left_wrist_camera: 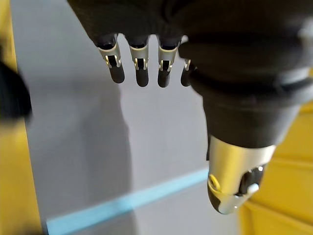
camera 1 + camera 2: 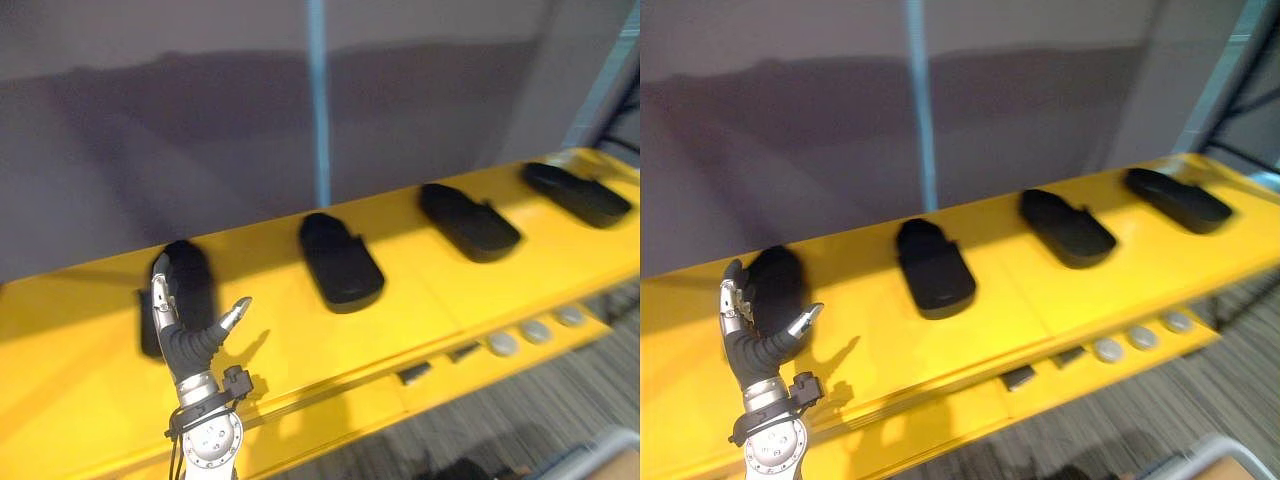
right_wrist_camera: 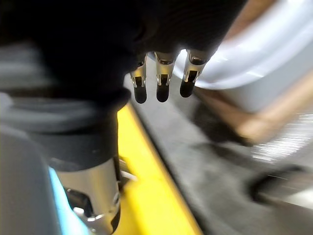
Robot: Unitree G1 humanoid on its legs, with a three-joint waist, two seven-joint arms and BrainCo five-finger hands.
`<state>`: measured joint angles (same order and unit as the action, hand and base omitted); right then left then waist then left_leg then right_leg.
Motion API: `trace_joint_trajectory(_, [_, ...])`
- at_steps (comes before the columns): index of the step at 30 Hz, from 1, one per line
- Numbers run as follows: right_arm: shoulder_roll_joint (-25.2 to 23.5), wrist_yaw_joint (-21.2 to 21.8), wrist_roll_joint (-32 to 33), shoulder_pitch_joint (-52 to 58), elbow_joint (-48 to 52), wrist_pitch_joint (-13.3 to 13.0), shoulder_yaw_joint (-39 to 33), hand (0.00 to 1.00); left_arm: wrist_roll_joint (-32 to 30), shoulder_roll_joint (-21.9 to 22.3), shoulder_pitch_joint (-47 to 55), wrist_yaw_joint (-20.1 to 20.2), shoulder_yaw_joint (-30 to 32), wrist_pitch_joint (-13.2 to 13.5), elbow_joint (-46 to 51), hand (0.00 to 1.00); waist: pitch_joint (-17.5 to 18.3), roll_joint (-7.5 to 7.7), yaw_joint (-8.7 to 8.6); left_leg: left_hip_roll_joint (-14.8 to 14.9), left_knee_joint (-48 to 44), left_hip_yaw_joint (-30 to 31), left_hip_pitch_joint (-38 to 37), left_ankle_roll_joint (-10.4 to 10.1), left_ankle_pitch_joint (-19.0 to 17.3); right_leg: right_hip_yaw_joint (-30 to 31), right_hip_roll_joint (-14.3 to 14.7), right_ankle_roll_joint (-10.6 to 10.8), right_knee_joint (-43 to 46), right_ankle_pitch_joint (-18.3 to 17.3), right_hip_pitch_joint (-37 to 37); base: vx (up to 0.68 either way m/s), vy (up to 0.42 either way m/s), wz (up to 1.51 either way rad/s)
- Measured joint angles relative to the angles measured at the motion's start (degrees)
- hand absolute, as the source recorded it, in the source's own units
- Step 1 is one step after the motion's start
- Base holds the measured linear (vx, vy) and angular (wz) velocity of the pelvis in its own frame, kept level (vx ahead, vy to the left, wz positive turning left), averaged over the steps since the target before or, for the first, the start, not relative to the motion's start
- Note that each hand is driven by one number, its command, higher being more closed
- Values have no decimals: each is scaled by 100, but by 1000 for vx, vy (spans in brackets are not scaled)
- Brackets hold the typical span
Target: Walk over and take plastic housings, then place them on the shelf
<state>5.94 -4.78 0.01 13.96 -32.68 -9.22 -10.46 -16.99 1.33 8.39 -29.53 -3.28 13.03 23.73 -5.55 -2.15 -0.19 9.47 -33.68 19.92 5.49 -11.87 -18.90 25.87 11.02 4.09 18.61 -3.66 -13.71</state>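
Left hand (image 2: 190,345), fingers straight and empty, hovered by the leftmost housing (image 2: 780,280) of 4 on the yellow shelf (image 2: 410,275); right hand (image 3: 166,29) hung slack, holding nothing.

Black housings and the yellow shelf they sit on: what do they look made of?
Black housings: look like moulded plastic, matte to satin, with rounded edges, stepped contours and only a faint sheen. Yellow shelf: probably painted or coated metal sheet, semi-gloss. It has smooth, even colour, soft highlights and a stepped front edge, though coated board can't be ruled out.
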Motion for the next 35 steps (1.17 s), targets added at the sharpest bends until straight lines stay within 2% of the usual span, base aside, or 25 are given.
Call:
trace_joint_trajectory(2, [-87,10,5,339,696,-26,31,0,-2,53,-140,11,-291,3,-11,0,-2,173,-159,-113,-64,1,-85,84,-229,123,42,87,338,-96,-166,-71,190,-56])
trace_joint_trajectory(4, [-263,34,26,713,1349,-61,-41,0,-7,145,-336,27,-450,0,-44,0,-5,228,-191,-138,139,-319,-299,181,-501,357,90,169,490,-93,-229,-130,198,-67])
trace_joint_trajectory(6, [-551,48,59,1070,2058,-84,-4,0,-16,143,-556,49,-593,3,-80,0,-22,270,-169,-245,502,-1080,-620,552,-723,822,33,543,263,295,-238,-186,263,-130])
trace_joint_trajectory(7, [-585,47,58,1075,2148,-93,53,0,-15,137,-570,51,-611,7,-80,0,-33,285,-160,-299,558,-1304,-650,688,-771,750,6,587,180,532,-324,-362,329,-225])
trace_joint_trajectory(8, [-644,63,42,1034,2243,-94,199,0,-14,125,-588,57,-635,0,-110,0,-107,314,-34,-323,612,-2038,-640,984,-610,-220,-281,462,-681,1484,-380,-365,229,-223])
trace_joint_trajectory(9, [-665,64,38,1049,2276,-96,231,0,-17,136,-617,81,-663,2,-137,0,-117,367,-5,-371,710,-2440,-654,1085,-515,-1260,-588,267,-863,1552,-351,-377,197,-220])
trace_joint_trajectory(10, [-656,64,4,1056,2259,-94,236,0,-17,145,-626,93,-676,-3,-153,0,-126,363,-7,-370,773,-2644,-666,1149,-460,-1802,-726,-60,-483,1242,-465,-282,134,-142])
trace_joint_trajectory(11, [-645,65,-51,1073,2237,-92,241,0,-18,144,-634,109,-671,-4,-152,0,-116,353,-41,-350,910,-2945,-705,1202,-347,-2414,-918,-216,342,769,-629,-310,163,-152])
trace_joint_trajectory(12, [-639,76,-149,1093,2224,-92,243,0,-16,149,-679,115,-660,8,-151,0,-109,334,-103,-258,1147,-3299,-812,1226,-165,-2734,-1101,-217,1401,90,-589,-319,131,-155])
trace_joint_trajectory(14, [-637,84,-182,1091,2216,-93,247,0,-14,149,-709,119,-650,25,-153,0,-92,340,-133,-115,1313,-3592,-883,1148,-21,-2803,-1224,-188,1853,-384,-282,-178,-10,-116])
trace_joint_trajectory(16, [-628,95,-267,1046,2193,-98,263,0,-7,139,-688,130,-513,26,-168,0,48,387,-139,-19,1559,-3986,-873,995,145,-2838,-1544,-120,1804,-899,193,-74,-111,-106])
trace_joint_trajectory(17, [-622,95,-268,1023,2174,-98,265,0,-5,136,-666,134,-447,26,-180,0,110,411,-140,-46,1603,-4041,-853,981,149,-2834,-1639,-69,1645,-1006,276,-13,-159,-102])
trace_joint_trajectory(18, [-585,96,-287,959,2156,-98,264,0,-4,130,-628,142,-304,27,-226,0,249,488,-143,-198,1693,-3966,-756,917,145,-2856,-1666,-42,1019,-1203,387,10,-166,-110])
trace_joint_trajectory(19, [-450,114,-303,862,2153,-97,256,0,2,134,-610,154,-184,23,-335,0,405,405,-70,-338,1896,-3792,-640,864,234,-2824,-1545,-161,420,-1306,415,57,-169,-106])
trace_joint_trajectory(20, [-383,128,-309,804,2167,-97,250,0,4,133,-610,177,-121,12,-379,0,451,316,-87,-343,1999,-3679,-604,924,282,-2805,-1466,-186,274,-1210,393,95,-150,-72])
trace_joint_trajectory(21, [-311,153,-321,794,2276,-97,213,0,3,132,-633,274,-80,14,-399,0,494,249,-192,-332,2174,-3552,-646,942,437,-2791,-1347,-238,104,-1121,436,117,-118,-27])
trace_joint_trajectory(22, [-309,184,-334,793,2359,-113,141,0,4,138,-638,330,-58,25,-399,0,508,254,-241,-290,2285,-3485,-745,961,473,-2765,-1240,-295,59,-1072,517,126,-128,-21])
trace_joint_trajectory(25, [-286,231,-332,808,2511,-245,-34,0,40,133,-618,497,65,51,-476,0,555,214,-242,-218,2358,-3370,-825,878,537,-2736,-1122,-316,76,-1025,506,126,-90,-24])
trace_joint_trajectory(28, [-181,265,-318,737,2230,-318,-168,0,621,62,-508,760,140,95,-982,0,567,199,-242,-236,2274,-3387,-891,869,676,-2635,-1109,-290,-190,-831,695,134,27,-17])
trace_joint_trajectory(29, [-196,258,-315,600,1762,-334,-252,0,779,-72,-410,904,178,94,-1432,0,555,238,-243,-270,1836,-3381,-733,925,721,-2567,-1210,-267,-530,-592,941,96,113,-9])
trace_joint_trajectory(30, [-239,242,-281,327,1060,-328,-347,0,911,-246,-343,1065,177,97,-1960,0,537,413,-229,-527,2252,-3341,-659,714,472,-2467,-1462,-214,-762,-533,1094,83,117,-8])
trace_joint_trajectory(31, [-203,218,-269,175,646,-314,-446,0,997,-273,-334,1186,175,85,-2279,0,528,368,-228,-659,2970,-3288,-710,799,688,-2475,-1509,-154,-839,-490,1139,64,139,-12])
trace_joint_trajectory(32, [-112,190,-262,-28,-26,-220,-635,0,1142,-303,-282,1377,174,67,-2852,0,550,230,-177,-687,3655,-3246,-761,999,1723,-2481,-1482,-112,-906,-468,1177,129,152,-13])
trace_joint_trajectory(33, [-179,177,-255,-95,-445,-125,-675,0,1299,-390,-227,1494,175,8,-3468,0,612,191,-161,-731,3677,-3263,-836,1009,1756,-2483,-1528,-50,-968,-421,1221,137,156,-8])
trace_joint_trajectory(35, [-294,186,-251,-114,-851,-71,-707,0,1522,-549,-185,1715,218,-87,-4153,0,571,253,-164,-765,3620,-3221,-851,1016,1750,-2504,-1591,-14,-1068,-322,1338,85,79,10])
